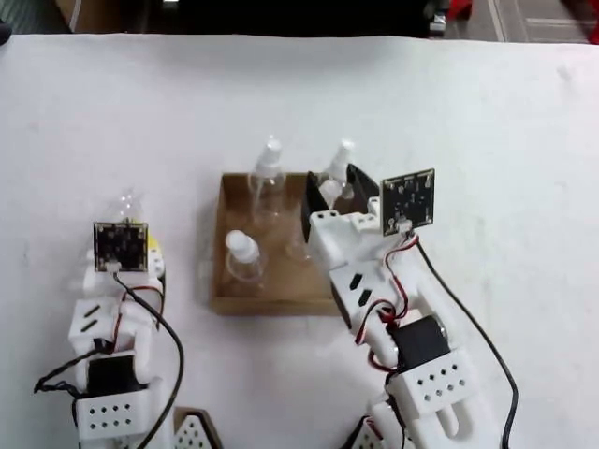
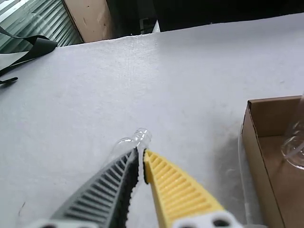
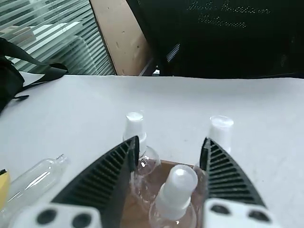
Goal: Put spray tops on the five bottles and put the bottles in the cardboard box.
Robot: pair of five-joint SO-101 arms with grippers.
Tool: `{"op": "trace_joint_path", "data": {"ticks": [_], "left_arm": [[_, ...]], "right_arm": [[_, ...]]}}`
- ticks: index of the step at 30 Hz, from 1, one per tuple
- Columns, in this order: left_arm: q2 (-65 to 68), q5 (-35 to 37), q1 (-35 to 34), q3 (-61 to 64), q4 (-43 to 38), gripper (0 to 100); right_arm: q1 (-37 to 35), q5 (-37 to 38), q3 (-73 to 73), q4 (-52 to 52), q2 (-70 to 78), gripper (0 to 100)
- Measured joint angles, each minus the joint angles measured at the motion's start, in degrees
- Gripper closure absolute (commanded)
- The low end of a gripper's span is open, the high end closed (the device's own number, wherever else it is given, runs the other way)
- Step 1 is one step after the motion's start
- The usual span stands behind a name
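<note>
At frame centre, right end effector [image 1: 329,192] hangs released over capped bottles [image 1: 245,257] in box [image 1: 271,303]; lower left, left end effector [image 2: 141,154] clenched beside uncapped bottle [image 2: 140,137].

The table [image 1: 487,122] is covered in white matt cloth with a faintly fuzzy nap. The box [image 1: 271,301] is plain brown cardboard, dull and slightly rough. The bottles [image 1: 267,192] are clear, glossy plastic that catches small highlights. Their spray tops [image 3: 221,128] are opaque white plastic, smooth with a soft sheen. The left gripper [image 2: 141,159] is ribbed matt plastic, grey on one side and yellow on the other. The right gripper [image 3: 169,142] is ribbed black plastic. The arm housings [image 1: 430,388] are smooth white plastic.
</note>
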Motion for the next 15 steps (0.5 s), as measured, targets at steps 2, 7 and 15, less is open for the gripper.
{"op": "trace_joint_path", "data": {"ticks": [2, 7, 15], "left_arm": [[0.0, 0.0, 0.0, 0.0, 0.0, 97], [0.0, 0.0, 0.0, 0.0, 0.0, 97], [0.0, 0.0, 0.0, 0.0, 0.0, 97]], "right_arm": [[0.0, 0.62, 0.0, 0.0, 0.0, 81.4], [0.0, 3.52, -1.41, 0.09, 4.75, 81.4], [0.0, 3.78, -17.76, 15.38, 15.47, 81.4]]}}
